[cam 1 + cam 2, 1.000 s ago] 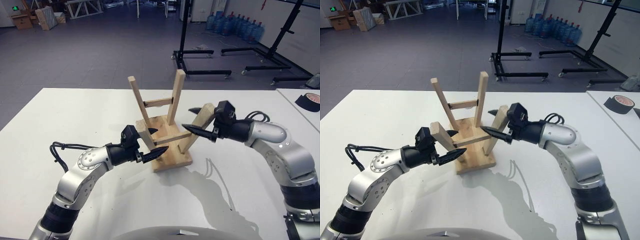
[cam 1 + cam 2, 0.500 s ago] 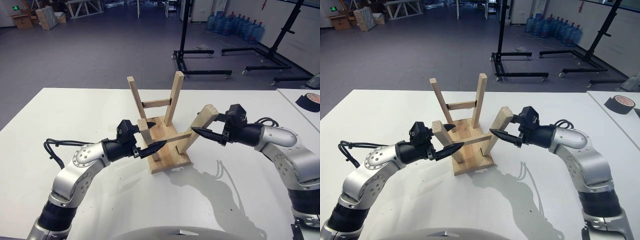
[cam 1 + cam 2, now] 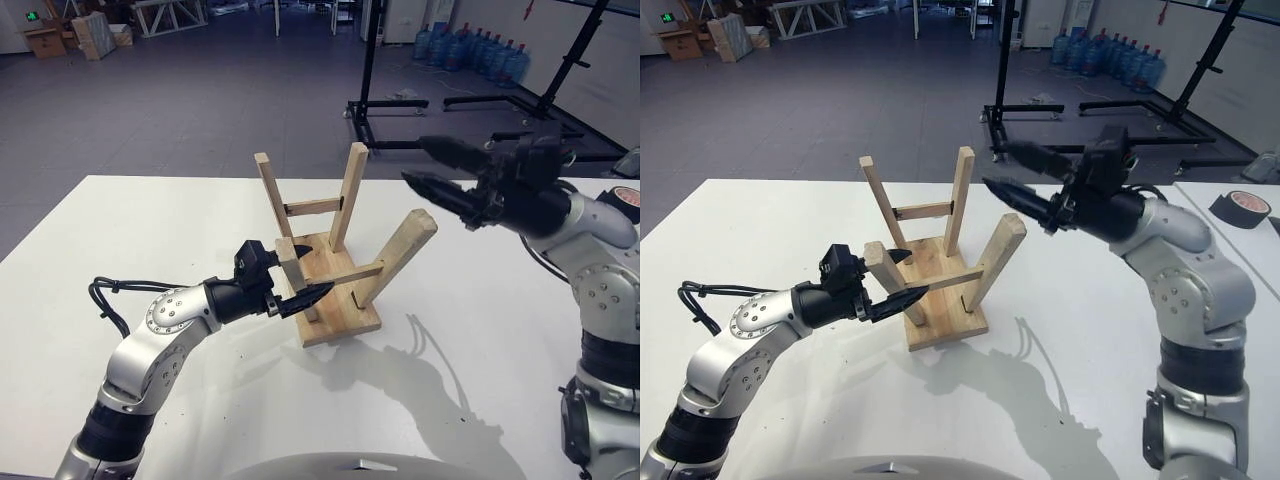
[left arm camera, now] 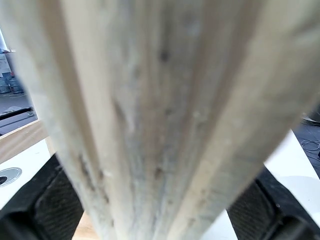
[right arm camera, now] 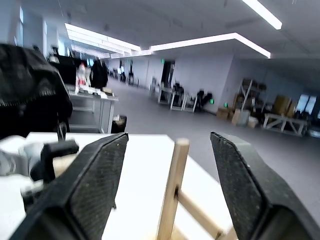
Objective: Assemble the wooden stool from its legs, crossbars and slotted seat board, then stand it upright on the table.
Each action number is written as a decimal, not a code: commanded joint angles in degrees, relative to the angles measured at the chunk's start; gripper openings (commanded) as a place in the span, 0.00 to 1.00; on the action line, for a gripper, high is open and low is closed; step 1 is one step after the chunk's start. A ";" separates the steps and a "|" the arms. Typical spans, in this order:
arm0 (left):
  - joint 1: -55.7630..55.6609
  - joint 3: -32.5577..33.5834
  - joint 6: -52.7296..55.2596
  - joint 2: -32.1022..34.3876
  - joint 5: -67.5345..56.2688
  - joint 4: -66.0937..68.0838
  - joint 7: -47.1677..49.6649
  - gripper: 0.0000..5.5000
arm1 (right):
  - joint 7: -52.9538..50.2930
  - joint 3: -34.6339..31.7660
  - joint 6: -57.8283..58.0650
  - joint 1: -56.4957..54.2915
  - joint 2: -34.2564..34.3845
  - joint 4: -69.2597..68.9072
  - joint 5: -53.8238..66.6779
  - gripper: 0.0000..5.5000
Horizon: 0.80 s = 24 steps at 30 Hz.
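On the white tabletop (image 3: 150, 220), near its middle, a wooden stool (image 3: 352, 273) is seen turned upside down. Its seat board (image 3: 345, 320) is laid flat on the surface, and its four legs are pointed upward and joined by crossbars. The near leg on the right is tilted outward. The left tool (image 3: 316, 268) is partly open around the near left leg (image 3: 291, 262), low down and close to the seat board. In the left wrist view the wood is seen between two black pads (image 4: 47, 202). The right tool (image 3: 414, 160) is held in the air above and to the right of the stool, well apart from it. Its fingers (image 5: 95, 185) are partly open and nothing is held between them. A roll of tape (image 3: 618, 200) is seen on a neighbouring table at the far right.
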 commanded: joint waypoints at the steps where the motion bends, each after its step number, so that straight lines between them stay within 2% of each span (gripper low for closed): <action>1: -1.03 -0.06 0.14 0.11 0.62 0.34 -0.36 0.69 | -4.26 -3.35 1.93 -9.65 0.42 3.86 5.77 0.55; 3: -0.92 -0.22 0.19 0.10 0.73 0.32 -0.38 0.69 | -4.10 -0.43 3.10 -7.36 2.04 3.88 5.42 0.55; 4: -0.89 -0.34 0.28 0.15 0.79 0.29 -0.42 0.69 | -4.17 4.49 3.58 -4.19 2.84 3.76 1.79 0.55; 7: -0.92 -0.86 0.67 0.27 1.03 0.10 -0.41 0.69 | -3.82 28.56 1.42 8.56 1.70 5.62 -18.33 0.55; 9: -0.91 -1.31 0.91 0.41 1.14 -0.03 -0.58 0.69 | -5.07 36.28 1.11 13.46 2.71 7.76 -24.29 0.55; 12: 0.04 -1.18 1.23 0.81 0.87 -0.68 -0.35 0.69 | -7.59 33.67 2.33 12.06 6.07 6.36 -21.14 0.55; 17: 0.54 -1.53 0.78 0.23 1.66 -0.08 0.64 0.69 | -9.15 27.28 1.47 7.41 6.18 5.48 -18.86 0.55; 24: 0.12 -0.75 0.75 0.29 1.53 -1.18 0.73 0.69 | -16.41 14.46 -0.32 0.70 10.29 2.67 -12.52 0.55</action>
